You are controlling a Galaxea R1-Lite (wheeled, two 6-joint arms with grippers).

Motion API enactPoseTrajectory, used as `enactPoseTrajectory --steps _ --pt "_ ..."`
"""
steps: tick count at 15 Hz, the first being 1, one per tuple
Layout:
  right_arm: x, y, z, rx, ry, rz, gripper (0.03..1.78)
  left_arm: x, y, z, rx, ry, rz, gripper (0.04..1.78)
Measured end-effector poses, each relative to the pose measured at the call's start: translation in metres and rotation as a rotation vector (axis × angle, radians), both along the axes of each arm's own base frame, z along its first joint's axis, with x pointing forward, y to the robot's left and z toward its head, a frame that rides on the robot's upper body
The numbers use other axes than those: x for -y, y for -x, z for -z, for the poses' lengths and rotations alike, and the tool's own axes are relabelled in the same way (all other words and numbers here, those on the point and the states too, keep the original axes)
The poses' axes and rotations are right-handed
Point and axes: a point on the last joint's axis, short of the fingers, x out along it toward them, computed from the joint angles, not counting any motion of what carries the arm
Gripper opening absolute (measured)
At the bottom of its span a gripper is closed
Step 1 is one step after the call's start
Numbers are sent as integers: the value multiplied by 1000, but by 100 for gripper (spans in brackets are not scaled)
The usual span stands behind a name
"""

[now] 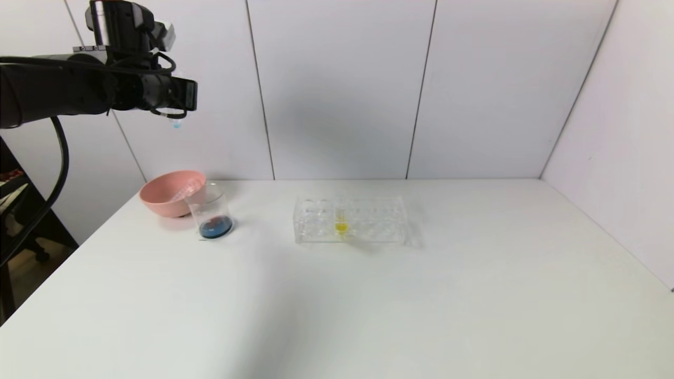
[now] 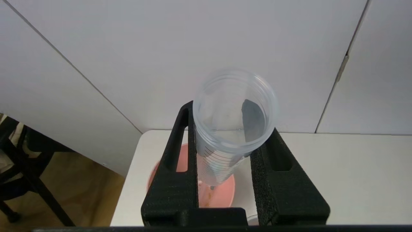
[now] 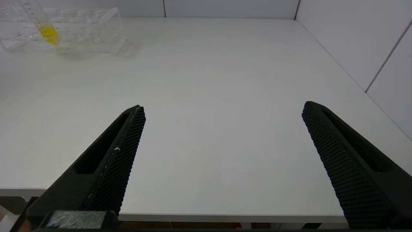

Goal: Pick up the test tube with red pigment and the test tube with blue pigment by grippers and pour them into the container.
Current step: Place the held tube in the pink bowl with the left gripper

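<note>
My left gripper (image 1: 181, 102) is raised high over the table's far left and is shut on the test tube with blue pigment (image 1: 176, 122). The tube hangs upright and looks almost empty, with only a blue trace at its tip. In the left wrist view the tube (image 2: 233, 106) sits between the pads, its tip over the pink bowl (image 2: 222, 193). The container (image 1: 209, 213), a clear beaker, holds dark blue liquid with some red. A clear tube (image 1: 185, 188) lies in the pink bowl (image 1: 158, 200); no red liquid shows in it. My right gripper (image 3: 223, 108) is open and empty over the table's near edge.
A clear tube rack (image 1: 368, 221) stands mid-table with a yellow tube (image 1: 341, 221) in it; the rack (image 3: 83, 32) and the yellow tube (image 3: 48, 32) also show in the right wrist view. White walls close the back and right. The table's left edge drops off beside the bowl.
</note>
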Motion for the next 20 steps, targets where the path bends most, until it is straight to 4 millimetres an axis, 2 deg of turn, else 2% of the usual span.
enactPoseTrajectory --steps 4,8,10,15,20 --pt "0 0 0 0 0 0 177 -16 -9 20 0 66 -51 48" --pt "0 0 0 0 0 0 177 -42 -23 52 16 80 -106 48" --pt "0 0 0 0 0 0 177 -52 -28 71 -33 71 -127 48" --pt "0 0 0 0 0 0 177 -62 -43 106 -118 56 -144 48" --pt "0 0 0 0 0 0 177 -72 -49 128 -175 45 -168 48"
